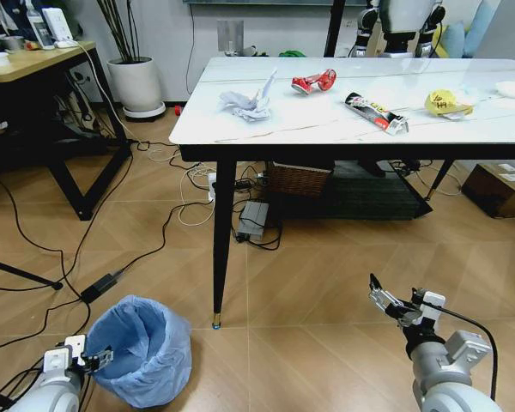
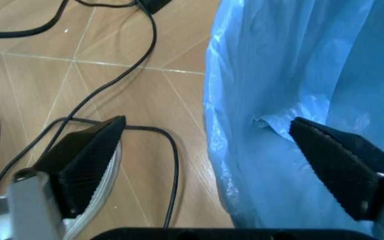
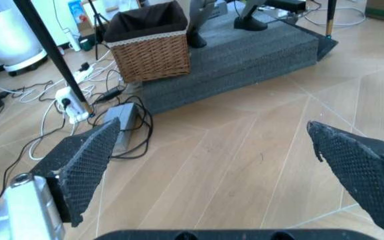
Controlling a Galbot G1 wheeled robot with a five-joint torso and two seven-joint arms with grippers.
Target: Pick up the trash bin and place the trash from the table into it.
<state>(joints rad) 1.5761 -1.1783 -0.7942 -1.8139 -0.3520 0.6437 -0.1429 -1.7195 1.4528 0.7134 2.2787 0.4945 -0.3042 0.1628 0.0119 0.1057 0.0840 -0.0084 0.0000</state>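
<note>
Straddling trash bin [image 1: 146, 350] rim, left gripper [image 2: 212, 165] jaws spread wide

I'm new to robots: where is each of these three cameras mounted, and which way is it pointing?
Head view: from the robot's head, looking forward and down at the table with its trash, the floor and the trash bin; left gripper and right gripper show low down.
Left wrist view: on the left arm, facing the bin's blue bag between open fingers.
Right wrist view: on the right arm, facing the floor and a wicker basket under the table, fingers open.
Shared: the head and left wrist views both show the bin.
</note>
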